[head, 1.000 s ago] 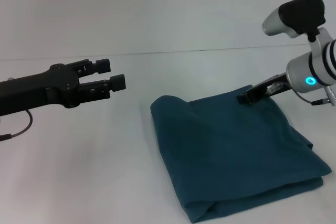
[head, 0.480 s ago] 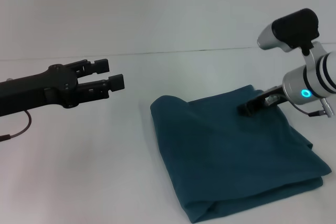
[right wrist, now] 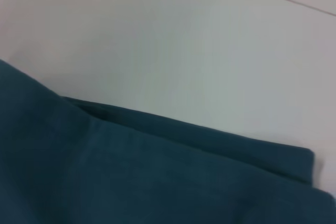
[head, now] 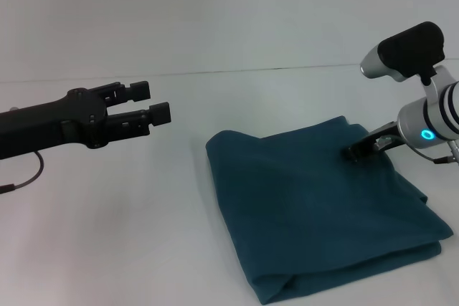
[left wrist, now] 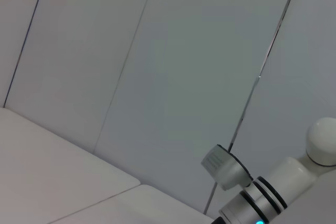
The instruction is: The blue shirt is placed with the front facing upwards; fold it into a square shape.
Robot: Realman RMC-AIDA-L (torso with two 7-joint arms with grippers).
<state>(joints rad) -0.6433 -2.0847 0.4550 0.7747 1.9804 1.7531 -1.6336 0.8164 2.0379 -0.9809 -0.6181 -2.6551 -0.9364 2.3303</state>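
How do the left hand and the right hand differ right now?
The left hand hangs in the air, well off to the left of the blue shirt; the right hand is down at the shirt's far right part. The left hand's fingers are parted with nothing between them; the right hand's are not readable. Both are dark.

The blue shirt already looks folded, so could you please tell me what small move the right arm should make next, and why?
Probably slide the right end effector over the blue shirt toward its right edge, to smooth it. The shirt lies as a compact, roughly square, layered bundle on the table, and the right end effector rests at its far edge. The left end effector hovers open, off the cloth.
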